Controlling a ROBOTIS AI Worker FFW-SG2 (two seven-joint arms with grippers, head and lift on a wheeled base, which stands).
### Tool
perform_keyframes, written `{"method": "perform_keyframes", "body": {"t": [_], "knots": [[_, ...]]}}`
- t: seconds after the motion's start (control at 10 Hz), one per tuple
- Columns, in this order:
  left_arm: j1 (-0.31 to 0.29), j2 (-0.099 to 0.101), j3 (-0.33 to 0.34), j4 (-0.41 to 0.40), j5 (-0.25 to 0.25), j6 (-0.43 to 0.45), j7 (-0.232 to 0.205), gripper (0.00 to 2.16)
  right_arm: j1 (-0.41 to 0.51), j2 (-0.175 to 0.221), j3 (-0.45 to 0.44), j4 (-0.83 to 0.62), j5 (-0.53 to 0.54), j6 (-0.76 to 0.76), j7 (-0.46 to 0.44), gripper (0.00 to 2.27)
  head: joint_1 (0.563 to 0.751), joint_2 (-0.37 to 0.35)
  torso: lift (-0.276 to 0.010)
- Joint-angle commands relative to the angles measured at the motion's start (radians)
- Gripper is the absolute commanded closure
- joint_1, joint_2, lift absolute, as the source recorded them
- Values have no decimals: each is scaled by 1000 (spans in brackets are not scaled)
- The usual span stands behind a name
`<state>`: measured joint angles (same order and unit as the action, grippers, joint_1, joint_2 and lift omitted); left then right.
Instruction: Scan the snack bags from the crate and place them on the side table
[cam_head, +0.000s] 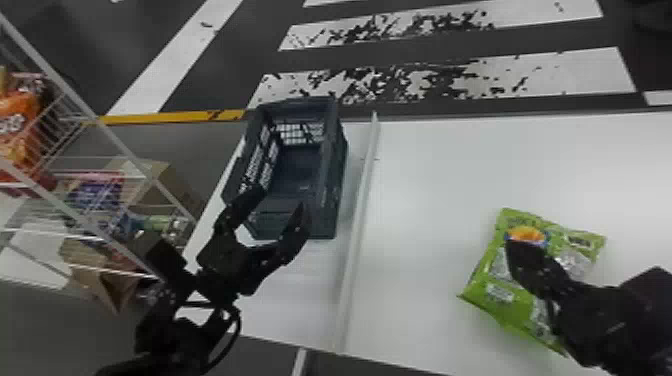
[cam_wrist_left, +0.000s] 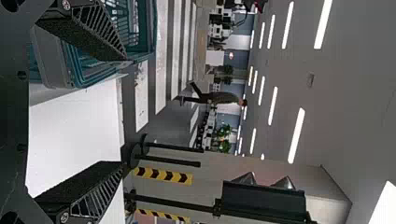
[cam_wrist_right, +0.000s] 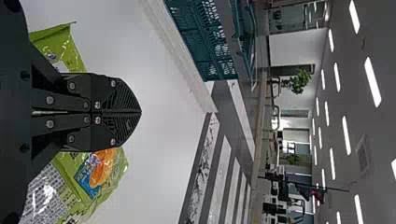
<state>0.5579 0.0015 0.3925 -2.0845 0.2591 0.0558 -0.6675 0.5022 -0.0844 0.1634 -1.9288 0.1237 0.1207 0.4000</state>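
Observation:
In the head view my left gripper (cam_head: 281, 199) is open over the near end of the dark crate (cam_head: 327, 200), whose visible floor is bare. The left wrist view has the left gripper (cam_wrist_left: 124, 111) with its fingers wide apart and part of the crate (cam_wrist_left: 98, 73) beyond one finger. My right gripper (cam_head: 519, 246) is over a green snack bag (cam_head: 515, 320) lying flat on the white table at the right, covering part of it. In the right wrist view the right gripper (cam_wrist_right: 140, 112) is shut, its fingertips together, with the bag (cam_wrist_right: 77, 184) below and on both sides of it.
A raised white edge (cam_head: 357, 225) divides the crate's surface from the white table (cam_head: 440, 175). At the left stands a wire rack (cam_head: 107, 135) with snack packs, and a cardboard box (cam_head: 162, 182) is behind it. Striped floor lies beyond the tables.

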Motion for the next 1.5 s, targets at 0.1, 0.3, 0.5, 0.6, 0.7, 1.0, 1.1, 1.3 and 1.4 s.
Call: {"method": "perform_keyframes", "body": {"t": [0.1, 0.3, 0.5, 0.6, 0.7, 1.0, 1.1, 1.3, 1.4], "knots": [[4, -4, 0, 0, 2, -17, -1, 83, -10, 0, 4, 11, 2, 7, -1, 2243, 695, 318, -94], [8, -4, 0, 0, 2, -17, -1, 83, -70, 2, -45, 83, -6, 29, -4, 2243, 695, 309, -94], [14, -4, -1, -6, 2, -14, -3, 83, -148, 0, -68, 175, -3, 53, -3, 2243, 695, 261, -94], [14, -4, -3, -9, 2, -14, -9, 83, -169, -2, -73, 209, 1, 69, 0, 2246, 695, 251, -94], [14, -4, -4, -9, 3, -14, -9, 83, -180, -2, -71, 243, 8, 69, -1, 2243, 695, 234, -94], [17, -4, -4, -11, 8, -17, -15, 83, -192, -2, -71, 295, 22, 44, -1, 2243, 695, 215, -94], [20, -4, -4, -12, 8, -14, -17, 83, -174, -2, -71, 238, 24, 47, -1, 2243, 695, 215, -94], [25, -4, -6, -17, 11, -14, -21, 83, -100, -3, -70, 44, 31, 103, 3, 2243, 695, 218, -94], [25, -4, -4, -17, 15, -14, -24, 83, -63, -8, -47, -16, 36, 124, 16, 2243, 695, 221, -94]]}}
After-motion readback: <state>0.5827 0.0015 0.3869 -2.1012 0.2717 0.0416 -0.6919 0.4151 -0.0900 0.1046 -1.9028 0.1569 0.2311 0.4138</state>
